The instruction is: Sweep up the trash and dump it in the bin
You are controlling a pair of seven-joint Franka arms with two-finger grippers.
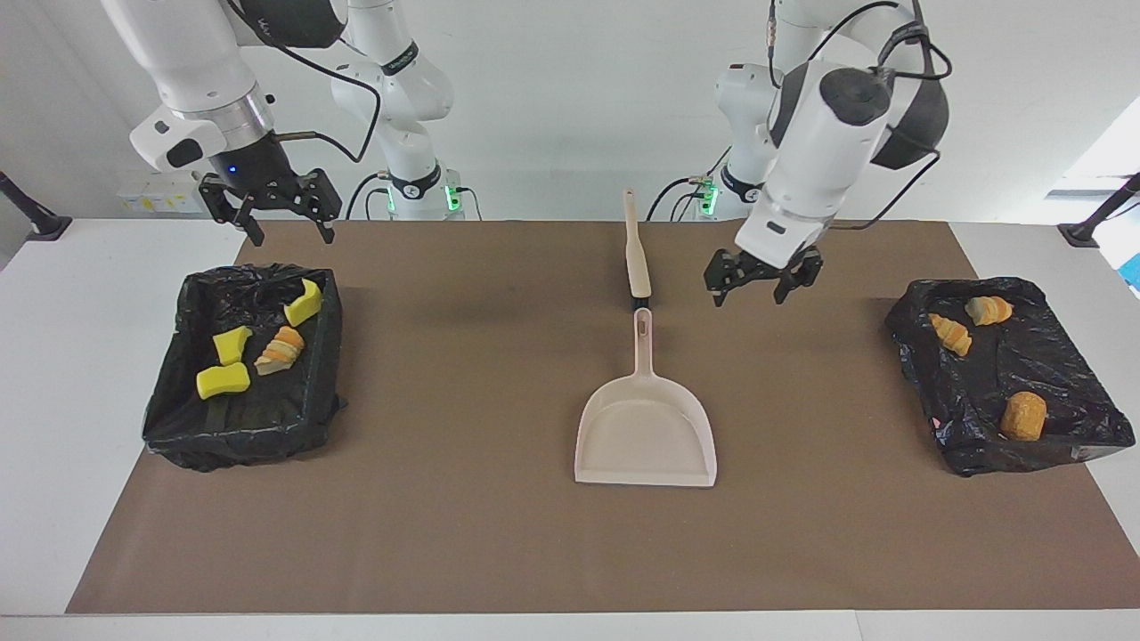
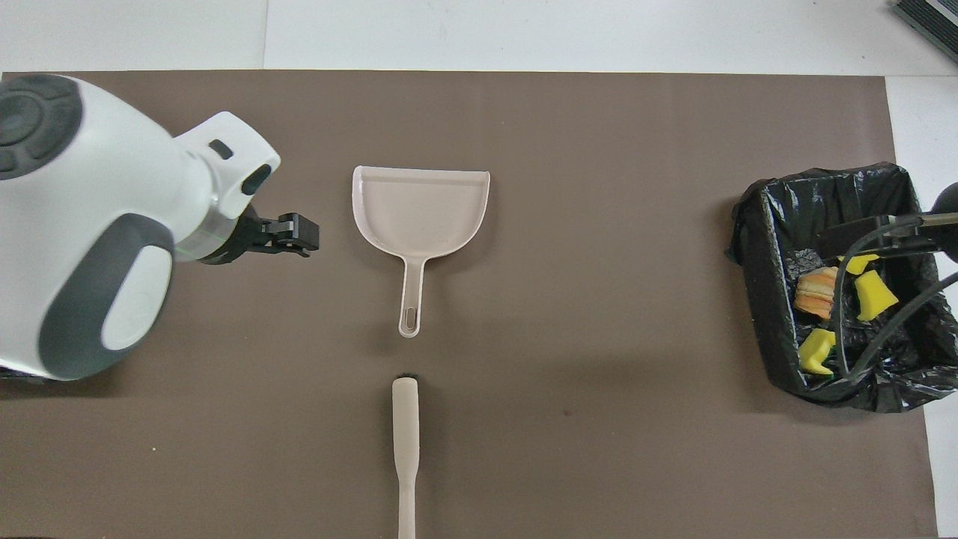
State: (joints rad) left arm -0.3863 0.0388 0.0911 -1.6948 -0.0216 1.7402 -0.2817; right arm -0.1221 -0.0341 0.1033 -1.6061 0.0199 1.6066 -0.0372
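Left pincer (image 1: pixel 758 287): I saw it raised over the bare brown mat (image 1: pixel 499 534), between the dustpan handle and the bin at the left arm's end; its fingers stood apart and gripped nothing.
Right pincer (image 1: pixel 283 219): I had it hanging above the other bin, jaws spread wide and empty; that arm waited.
Dustpan (image 1: pixel 647 418): the beige pan lay flat on the mat in the middle of the bench (image 1: pixel 80 356), mouth pointing away from the robots, handle toward them, untouched by either pincer.
Brush (image 1: pixel 636 258): it lay in line with the dustpan handle, nearer to the robots, its bristle end just short of the handle tip; whether the two touched I could not tell.
Bin at the right arm's end (image 1: pixel 178 418): a tray lined with black plastic held four scraps of the trash: three yellow sponge chunks (image 1: pixel 223 379) and one layered bread-like piece (image 1: pixel 281 349).
Bin at the left arm's end (image 1: pixel 980 454): the second black-lined tray held three scraps: two bread-like pieces (image 1: pixel 951 334) close together at its robot end, and one golden-brown piece (image 1: pixel 1023 416) alone, farther from the robots.
Trash: all seven scraps that I could count sat inside the two bins.
Overhead view: the left arm's bulk covered the bin at its own end.
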